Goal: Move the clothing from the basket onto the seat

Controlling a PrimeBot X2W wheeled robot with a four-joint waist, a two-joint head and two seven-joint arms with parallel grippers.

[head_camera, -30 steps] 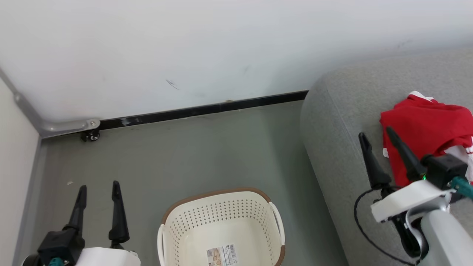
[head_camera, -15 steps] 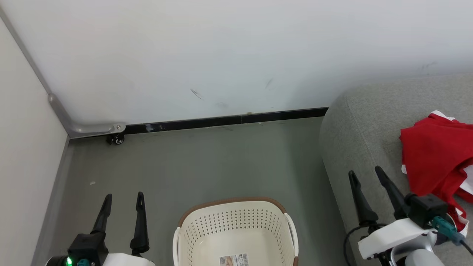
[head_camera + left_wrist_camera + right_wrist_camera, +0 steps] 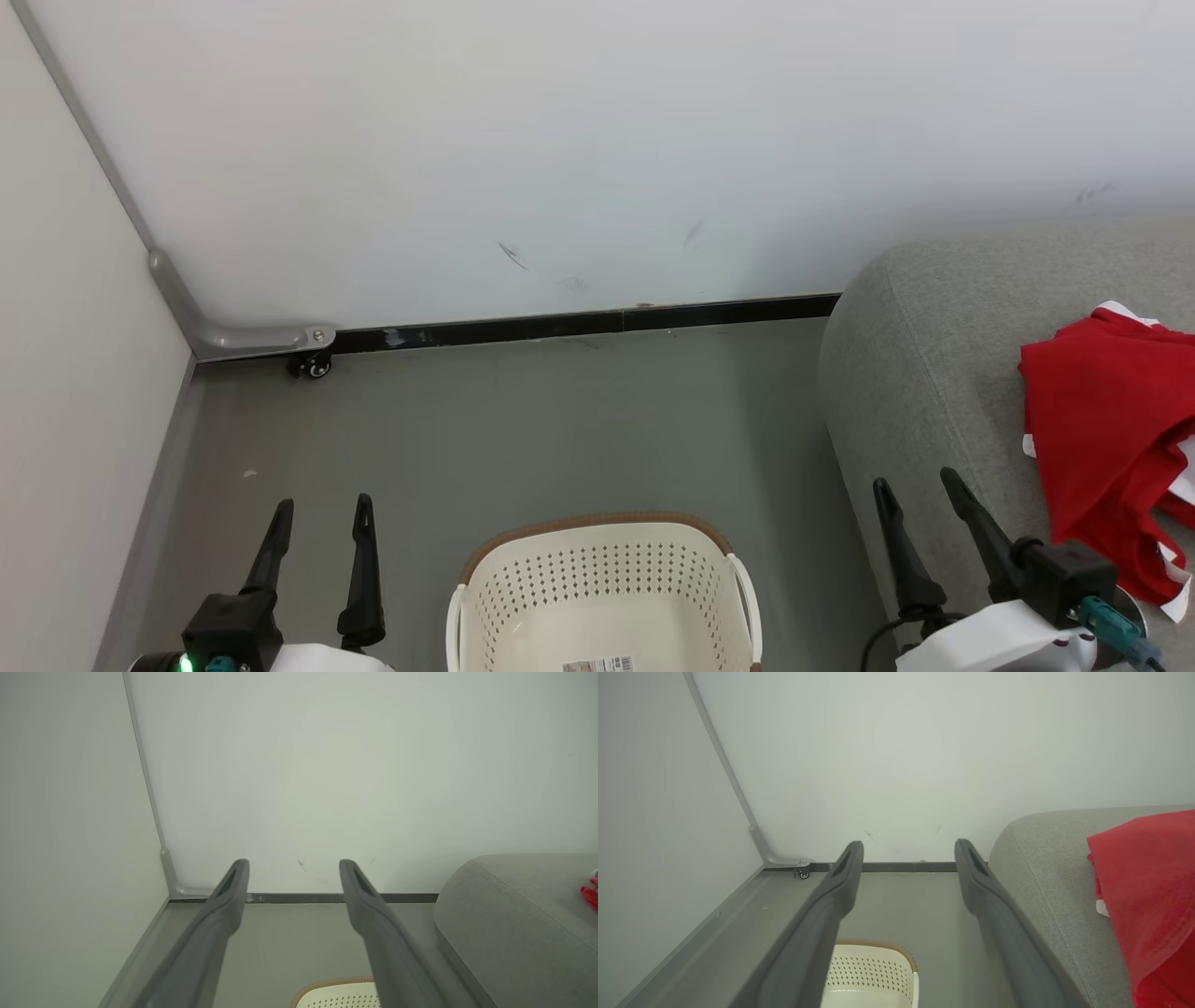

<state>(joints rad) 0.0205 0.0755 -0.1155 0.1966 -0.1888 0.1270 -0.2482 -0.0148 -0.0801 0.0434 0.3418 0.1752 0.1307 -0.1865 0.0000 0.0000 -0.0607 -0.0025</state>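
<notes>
Red clothing (image 3: 1106, 439) heaped on seat (image 3: 924, 373); basket (image 3: 602, 597) on floor.

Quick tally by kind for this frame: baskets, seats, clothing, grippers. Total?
Basket: 1
Seat: 1
Red clothing heap: 1 (separate pieces cannot be told apart)
Grippers: 2, left gripper and right gripper, fingers apart on both
Total: 5
</notes>
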